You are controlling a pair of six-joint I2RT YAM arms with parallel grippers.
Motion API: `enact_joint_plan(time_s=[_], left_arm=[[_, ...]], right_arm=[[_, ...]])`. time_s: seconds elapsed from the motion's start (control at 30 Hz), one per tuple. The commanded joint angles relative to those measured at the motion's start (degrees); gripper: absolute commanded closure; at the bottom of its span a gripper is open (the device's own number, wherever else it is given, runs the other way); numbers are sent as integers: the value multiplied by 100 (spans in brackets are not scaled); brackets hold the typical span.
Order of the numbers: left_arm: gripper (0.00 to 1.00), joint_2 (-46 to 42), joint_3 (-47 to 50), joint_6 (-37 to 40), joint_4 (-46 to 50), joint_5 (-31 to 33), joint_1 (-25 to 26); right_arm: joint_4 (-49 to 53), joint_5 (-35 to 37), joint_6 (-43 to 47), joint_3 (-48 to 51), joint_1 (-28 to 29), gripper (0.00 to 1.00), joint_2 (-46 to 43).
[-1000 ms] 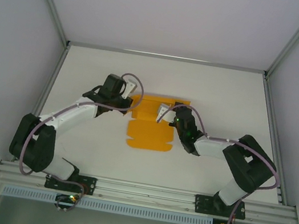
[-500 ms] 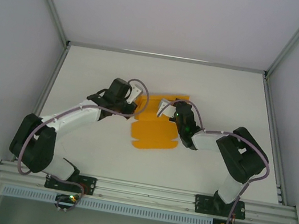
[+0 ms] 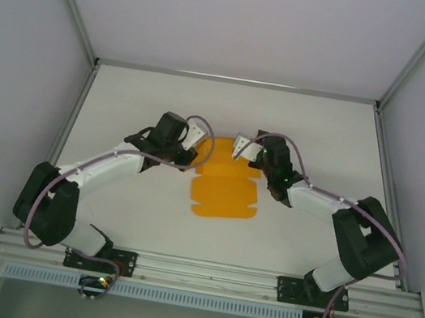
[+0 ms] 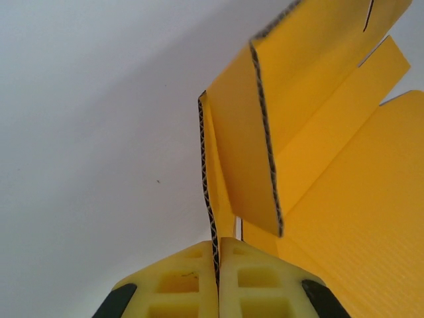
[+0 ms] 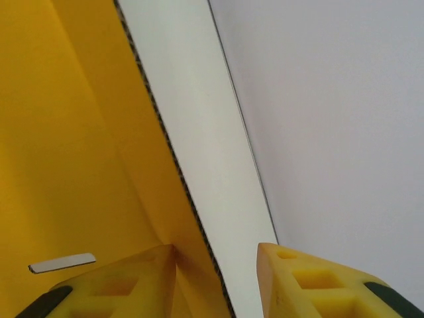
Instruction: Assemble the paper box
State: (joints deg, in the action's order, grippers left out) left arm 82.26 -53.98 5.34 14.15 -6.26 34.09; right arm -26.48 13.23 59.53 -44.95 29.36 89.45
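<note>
1. The paper box (image 3: 225,188), an orange sheet with flaps, lies mid-bench (image 3: 149,98) between my two arms.
2. My left pincer (image 4: 216,248) is pinching the corrugated edge of a raised flap.
3. My right pincer (image 5: 215,255) is spread, with the sheet's other edge running between its fingers.
</note>
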Motion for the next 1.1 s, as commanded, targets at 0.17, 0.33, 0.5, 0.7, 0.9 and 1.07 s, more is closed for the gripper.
enact_joint_plan(time_s=[0.17,0.33,0.5,0.7,0.9,1.07], left_arm=[[100,-113,53,433,248,-85,44],[100,-151,89,359,164,61,44],[94,-16,-131,-801,-31,574,57],[97,585,-476,-2365,-333,2448,684],[95,1182,-1164,-2911,403,3893,1213],[84,1149,-1126,-3509,401,3424,1234]], right_arm=[[1794,-550,-235,-469,-38,63,-169],[1905,-378,-247,-524,-25,88,-82],[1112,21,-96,-241,220,100,-90],[548,790,-187,-164,663,100,69],[482,1359,-492,-111,872,100,134],[364,1746,-623,71,933,100,225]])
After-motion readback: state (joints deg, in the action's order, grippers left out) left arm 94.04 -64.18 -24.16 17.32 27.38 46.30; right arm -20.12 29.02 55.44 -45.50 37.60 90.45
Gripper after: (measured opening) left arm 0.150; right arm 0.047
